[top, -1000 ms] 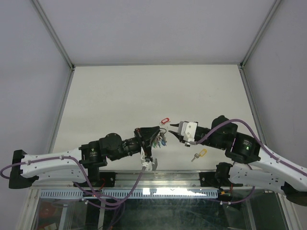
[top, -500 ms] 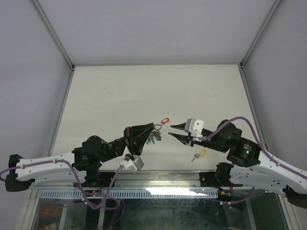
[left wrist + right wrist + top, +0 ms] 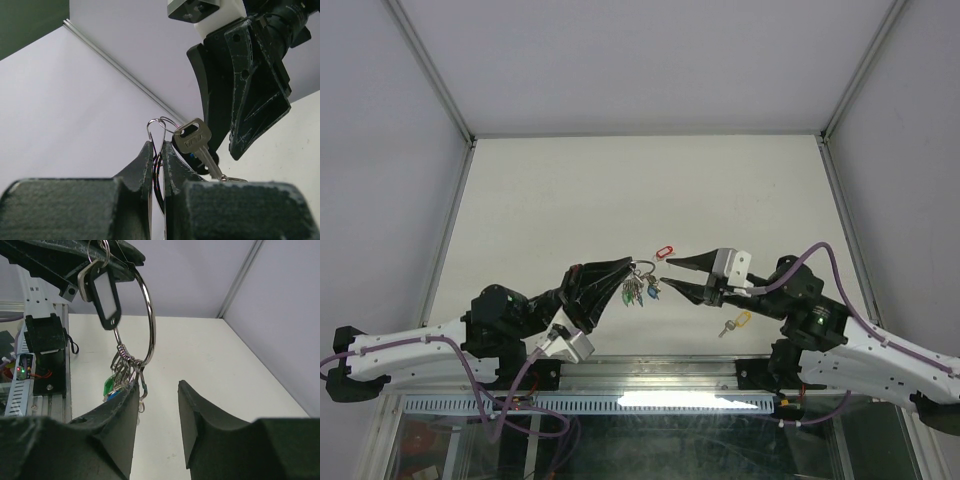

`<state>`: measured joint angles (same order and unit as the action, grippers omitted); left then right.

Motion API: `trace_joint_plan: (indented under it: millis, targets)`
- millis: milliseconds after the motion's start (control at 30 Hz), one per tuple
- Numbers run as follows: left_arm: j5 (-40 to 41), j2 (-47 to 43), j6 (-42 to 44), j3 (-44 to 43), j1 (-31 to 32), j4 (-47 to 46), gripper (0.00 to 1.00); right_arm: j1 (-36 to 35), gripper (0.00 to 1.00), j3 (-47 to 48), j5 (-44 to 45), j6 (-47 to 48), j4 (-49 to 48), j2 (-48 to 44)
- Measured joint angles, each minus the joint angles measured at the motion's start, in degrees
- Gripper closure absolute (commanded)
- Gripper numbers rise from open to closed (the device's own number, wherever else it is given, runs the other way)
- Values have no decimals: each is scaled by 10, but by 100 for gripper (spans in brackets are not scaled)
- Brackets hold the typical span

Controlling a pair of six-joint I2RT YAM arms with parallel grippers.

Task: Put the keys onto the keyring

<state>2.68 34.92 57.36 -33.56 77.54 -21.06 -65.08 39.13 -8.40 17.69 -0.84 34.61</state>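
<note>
My left gripper (image 3: 626, 270) is shut on the thin silver keyring (image 3: 641, 268) and holds it above the table. Several keys (image 3: 637, 292) with green and blue heads hang from it. In the left wrist view the ring wire (image 3: 156, 124) sits between the shut jaws (image 3: 157, 148), with a silver key (image 3: 196, 138) beside them. My right gripper (image 3: 664, 272) is open and empty, its tips just right of the ring. In the right wrist view the ring (image 3: 148, 315) and the hanging keys (image 3: 121, 374) are next to the left finger (image 3: 122, 410). A yellow-headed key (image 3: 736, 323) lies on the table.
A red key (image 3: 664, 248) tag lies on the table just beyond the two grippers. A black tag (image 3: 105, 296) hangs from the ring. The table's near edge and the arm bases (image 3: 650, 370) are close below.
My left arm has drawn back left and turned its wrist, still holding the ring, which is now slightly higher. My right gripper has reached left, closer to the ring.
</note>
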Motion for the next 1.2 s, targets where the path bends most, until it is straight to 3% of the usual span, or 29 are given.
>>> trace_joint_plan:
  millis: [300,567,667,733,767,967,1200]
  targets:
    - [-16,2,-9,0,0,-11,100,0,51,-28,-17,-67,-120,28]
    - [-31,5,-11,0,0,-13,100,0,56,-28,-24,-124,-200,60]
    - [-36,7,-11,0,0,-13,100,0,67,-28,-23,-129,-204,78]
    - [-43,8,-12,0,0,-13,100,0,94,-28,-23,-131,-205,86]
    - [-45,8,-12,0,0,-13,100,0,100,-28,-24,-129,-206,88]
    - [-45,5,-18,0,-4,-22,100,-3,100,-13,-28,-103,-182,89]
    - [-41,-33,-37,12,-4,-36,81,-6,100,74,15,-24,-44,63]
